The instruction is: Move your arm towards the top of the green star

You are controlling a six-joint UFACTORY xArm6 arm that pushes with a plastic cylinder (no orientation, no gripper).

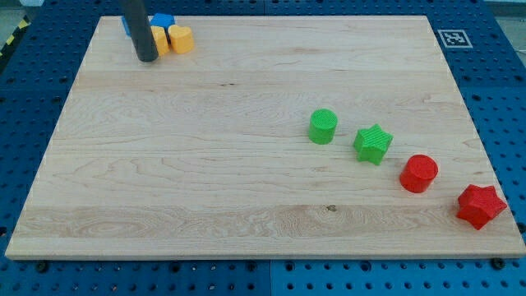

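Observation:
The green star (pixel 373 144) lies on the wooden board (pixel 246 164) at the view's right of centre. My tip (pixel 148 57) is at the view's top left, far from the star, right beside the yellow blocks. A green cylinder (pixel 323 127) sits just left of the star. A red cylinder (pixel 419 173) sits to the star's lower right.
A red star (pixel 480 205) lies near the board's lower right corner. Two yellow blocks (pixel 174 39) and a blue block (pixel 163 20) cluster at the top left by the rod. A printed marker tag (pixel 452 37) sits at the top right corner.

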